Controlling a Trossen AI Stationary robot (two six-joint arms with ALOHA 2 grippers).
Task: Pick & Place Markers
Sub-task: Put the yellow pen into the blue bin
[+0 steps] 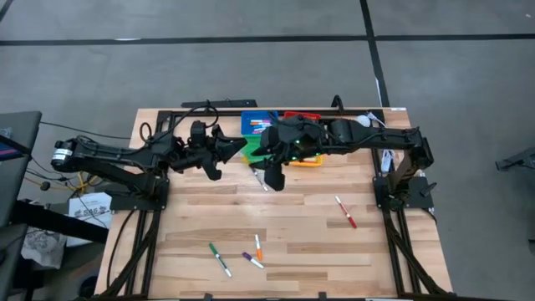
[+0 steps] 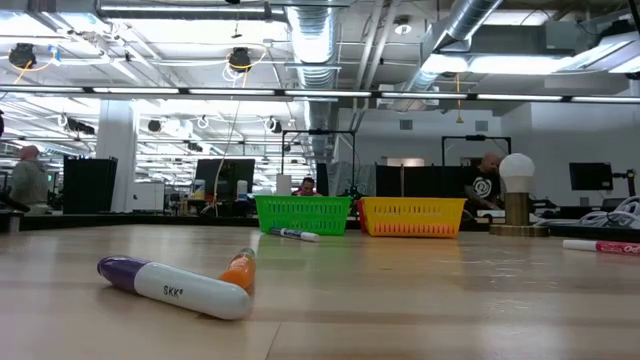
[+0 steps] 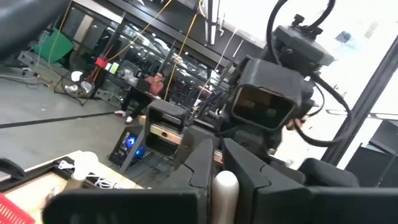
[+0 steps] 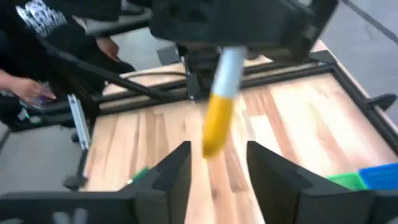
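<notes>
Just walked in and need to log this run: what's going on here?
The two arms meet in mid-air near the bins at the table's back edge. The left gripper is shut on a yellow-capped marker, whose cap hangs between the right gripper's open fingers. Five more markers lie loose on the table.

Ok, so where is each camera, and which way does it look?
High view: above, straight down at the table; both arms show.
Low view: tabletop height, level across to the green bin; no arm shows.
Left wrist view: on the left arm, facing the right arm; left gripper shows, shut.
Right wrist view: on the right arm, facing the left arm; right gripper shows, open.
Shared: both wrist views see the yellow-capped marker the left gripper holds.
</notes>
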